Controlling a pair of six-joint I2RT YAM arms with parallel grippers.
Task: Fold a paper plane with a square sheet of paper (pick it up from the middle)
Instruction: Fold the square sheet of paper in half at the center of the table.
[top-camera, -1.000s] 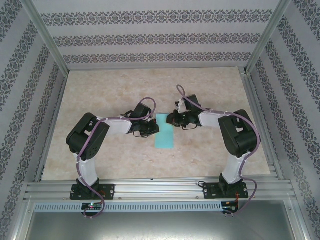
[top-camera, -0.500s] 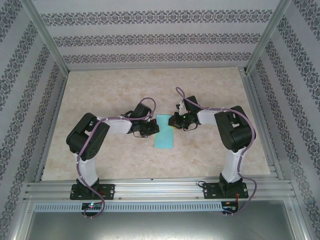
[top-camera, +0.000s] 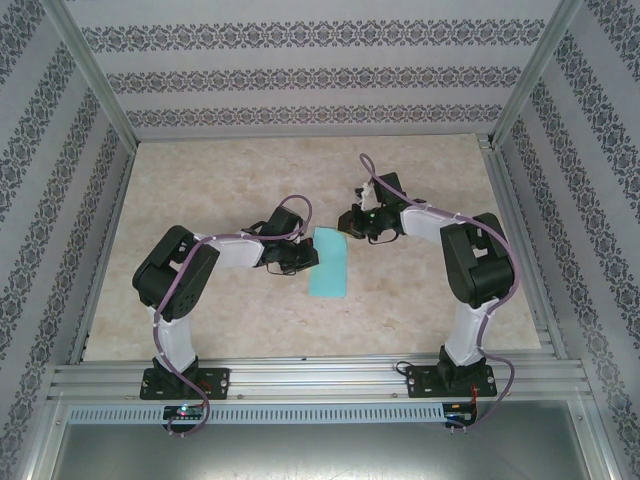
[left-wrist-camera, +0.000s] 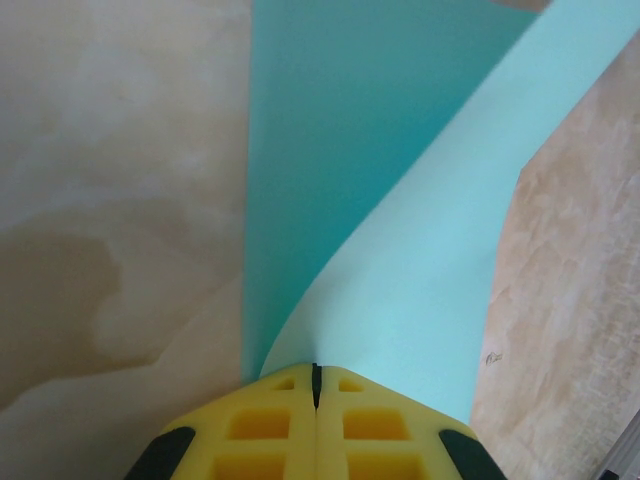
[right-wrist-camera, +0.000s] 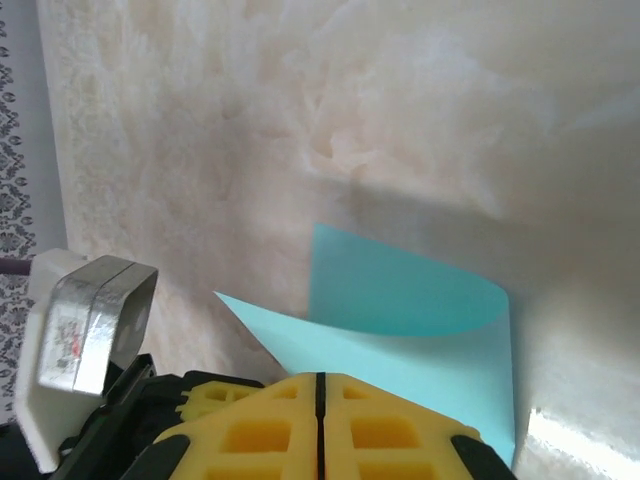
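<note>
- Marbled beige desk, patterned walls on three sides, metal rail along the near edge by the arm bases.
- Square sheet of paper lies mid-desk between the two arms. It is teal, with one layer curled over the other.
- Left gripper is at the sheet's left edge. In the left wrist view its yellow fingers are closed tight on the pale lifted flap, and the darker layer lies flat behind.
- Right gripper is just off the sheet's far right corner. Its jaws are closed, and I can't tell if it touches the paper.
- Right wrist view: the closed gripper covers the near part of the sheet. A rolled edge and one pointed corner show.
- Silver-white bracket beside the right fingers, hard to identify.
- Purple cable loops over the left wrist.
</note>
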